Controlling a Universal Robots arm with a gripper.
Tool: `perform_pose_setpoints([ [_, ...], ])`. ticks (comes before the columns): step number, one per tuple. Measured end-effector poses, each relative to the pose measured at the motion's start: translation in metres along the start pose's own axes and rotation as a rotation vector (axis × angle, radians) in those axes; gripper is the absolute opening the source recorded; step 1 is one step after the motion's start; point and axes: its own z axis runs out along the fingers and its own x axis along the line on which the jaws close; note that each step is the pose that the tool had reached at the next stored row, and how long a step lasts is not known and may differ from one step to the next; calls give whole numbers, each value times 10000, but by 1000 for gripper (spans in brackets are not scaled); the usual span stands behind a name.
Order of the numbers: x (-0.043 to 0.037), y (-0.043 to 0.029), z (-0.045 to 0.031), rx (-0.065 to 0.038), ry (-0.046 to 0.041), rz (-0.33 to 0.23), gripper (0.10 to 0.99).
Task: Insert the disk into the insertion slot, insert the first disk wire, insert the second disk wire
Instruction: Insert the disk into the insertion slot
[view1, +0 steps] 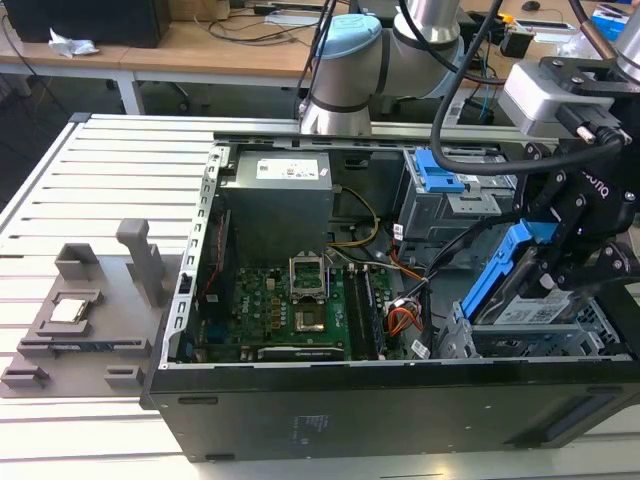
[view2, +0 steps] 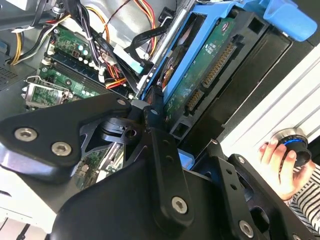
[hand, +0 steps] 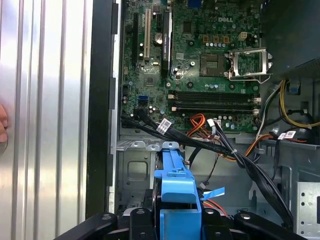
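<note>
Leaning steeply over the open computer case (view1: 350, 420), the disk (view1: 525, 312) sits in my claw (view1: 556, 262), which I judge to be pinching the blue carrier by its sides. The disk's lower end is at the mouth of the insertion slot (view1: 575, 342), in the silver drive cage at the exterior view's right. The first step is in hand: the disk is not yet seated, and its connectors (view2: 220, 57) are bare. This step calls for squaring the carrier to the bay, clear of the black cable bundle (hand: 225, 150) near the motherboard (view1: 290, 310).
</note>
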Motion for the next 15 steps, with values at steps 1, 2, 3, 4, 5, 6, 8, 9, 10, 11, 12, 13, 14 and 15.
perform_pose_setpoints([
  [1, 0, 0, 0, 0, 0, 0, 361],
  [2, 0, 0, 1, 0, 0, 0, 361],
  [3, 0, -1, 2, 2, -1, -2, 361],
  [4, 0, 0, 2, 0, 0, -1, 373],
  [5, 0, 0, 3, 0, 0, -1, 373],
  [6, 0, -1, 4, 0, 0, 0, 439],
  [8, 0, -1, 5, 0, 0, -1, 439],
  [9, 0, -1, 7, 0, -1, -1, 439],
  [10, 0, -1, 8, 0, 0, 0, 424],
  [11, 0, -1, 10, 0, 0, 0, 294],
  [12, 0, 0, 11, 0, -1, 0, 235],
  [13, 0, -1, 11, 0, 0, 0, 173],
  [14, 0, -1, 12, 0, 0, 0, 106],
  [15, 0, -1, 13, 0, 0, 0, 106],
])
